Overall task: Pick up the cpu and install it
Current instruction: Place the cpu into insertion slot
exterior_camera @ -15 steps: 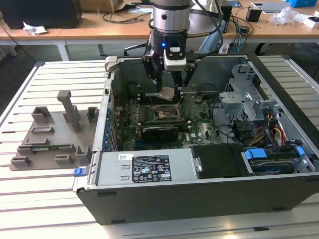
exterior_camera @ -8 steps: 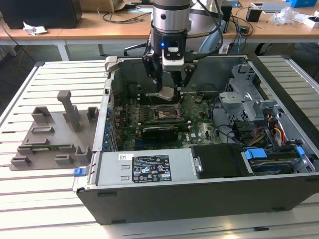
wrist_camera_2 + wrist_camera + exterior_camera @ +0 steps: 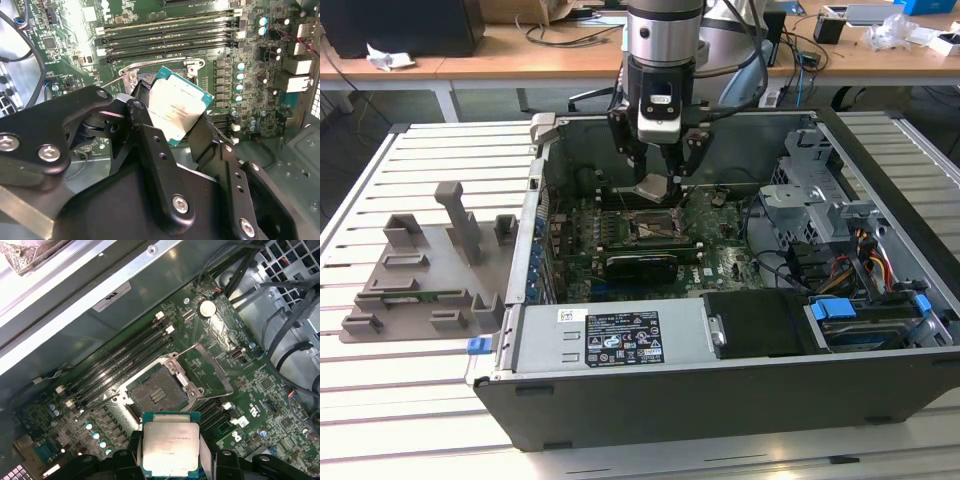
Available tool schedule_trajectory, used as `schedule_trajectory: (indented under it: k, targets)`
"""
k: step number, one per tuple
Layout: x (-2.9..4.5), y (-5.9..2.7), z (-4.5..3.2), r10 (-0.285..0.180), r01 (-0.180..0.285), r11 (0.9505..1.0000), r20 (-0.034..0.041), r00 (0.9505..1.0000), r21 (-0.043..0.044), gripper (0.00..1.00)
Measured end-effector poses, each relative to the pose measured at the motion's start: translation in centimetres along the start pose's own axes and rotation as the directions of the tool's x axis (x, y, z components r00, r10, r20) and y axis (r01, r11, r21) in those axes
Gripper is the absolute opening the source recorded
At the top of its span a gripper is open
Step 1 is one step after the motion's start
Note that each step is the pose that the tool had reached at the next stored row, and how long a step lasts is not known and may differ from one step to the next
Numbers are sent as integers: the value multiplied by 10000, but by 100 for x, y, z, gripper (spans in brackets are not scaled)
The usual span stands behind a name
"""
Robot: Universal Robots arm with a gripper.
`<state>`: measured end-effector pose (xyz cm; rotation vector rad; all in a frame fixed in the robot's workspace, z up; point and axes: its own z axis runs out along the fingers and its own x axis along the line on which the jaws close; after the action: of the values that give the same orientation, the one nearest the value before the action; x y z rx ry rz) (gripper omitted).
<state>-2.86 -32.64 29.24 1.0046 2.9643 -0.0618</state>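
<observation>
While the arm hangs over the open computer case point(image 3: 620, 400), its fingers point(image 3: 202, 140) are clamped on opposite edges of the cpu point(image 3: 175, 107), holding it tilted in the air above the green motherboard point(image 3: 260, 385). Close below, not touching the chip, lies the dark socket point(image 3: 157, 392) with its metal frame swung open. A grey holder block point(image 3: 420, 270) sits on the slatted worktop point(image 3: 400, 420), at the exterior view's left.
</observation>
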Motion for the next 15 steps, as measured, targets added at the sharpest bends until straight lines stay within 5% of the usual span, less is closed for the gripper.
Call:
schedule_trajectory:
  k: [15]
  targets:
    - [0,0,0,671,-671,9977,-21,9977,18,55]
